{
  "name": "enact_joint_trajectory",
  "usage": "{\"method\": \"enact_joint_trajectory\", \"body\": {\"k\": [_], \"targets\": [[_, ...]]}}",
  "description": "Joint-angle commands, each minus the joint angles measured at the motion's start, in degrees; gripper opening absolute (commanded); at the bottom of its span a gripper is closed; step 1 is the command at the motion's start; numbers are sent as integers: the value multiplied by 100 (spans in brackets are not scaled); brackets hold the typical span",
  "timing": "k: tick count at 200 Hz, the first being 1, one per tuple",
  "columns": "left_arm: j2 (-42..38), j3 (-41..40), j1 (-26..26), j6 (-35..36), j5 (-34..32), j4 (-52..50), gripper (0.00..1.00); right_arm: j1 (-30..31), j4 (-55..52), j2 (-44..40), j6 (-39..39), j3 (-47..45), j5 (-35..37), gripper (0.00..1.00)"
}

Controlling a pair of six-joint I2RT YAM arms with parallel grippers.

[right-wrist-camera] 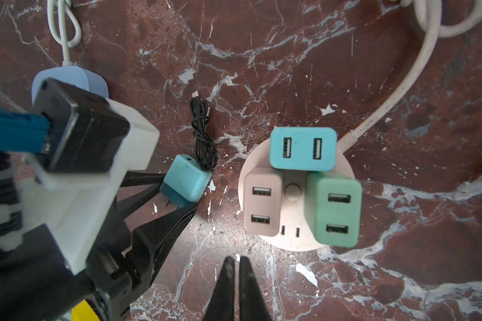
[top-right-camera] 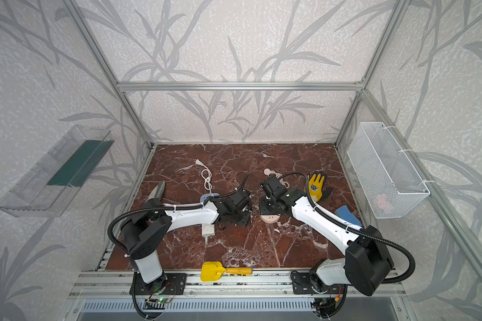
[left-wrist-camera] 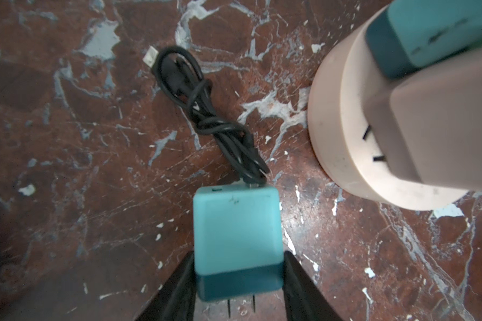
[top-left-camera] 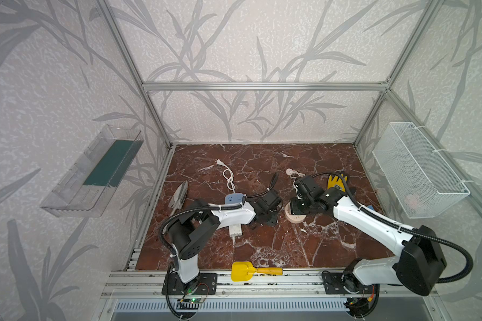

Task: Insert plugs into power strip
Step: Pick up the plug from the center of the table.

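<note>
The red marble bench (top-left-camera: 262, 166) carries a round pink power strip (right-wrist-camera: 290, 240) near its middle, with a teal plug (right-wrist-camera: 302, 148), a pink plug (right-wrist-camera: 262, 204) and a green plug (right-wrist-camera: 336, 209) seated in its top. The right gripper (right-wrist-camera: 238, 278) hangs by the strip, jaws pressed together on nothing. Just left of the strip, the left gripper (left-wrist-camera: 238, 255) holds its open jaws on both sides of a small teal cube plug (left-wrist-camera: 235, 228), prongs toward the gripper, a knotted black cable (left-wrist-camera: 206, 116) at its other end.

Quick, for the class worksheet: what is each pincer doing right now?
Left pincer: open around the loose teal plug.
Right pincer: shut, holding nothing.
</note>
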Motion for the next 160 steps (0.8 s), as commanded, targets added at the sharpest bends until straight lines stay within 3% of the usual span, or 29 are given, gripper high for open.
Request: {"method": "enact_joint_trajectory", "body": {"k": [1,134,160], "targets": [[78,123,-21,37,-117,62,49,-31,49,-161,11,-70,-48,9],[280,246,-3,105,-152,127,50,-73,147,-154,19,-182,-215,9],[284,233,7,111,-139,143,44,-67,155,-172,19,-193,-234,9]]}}
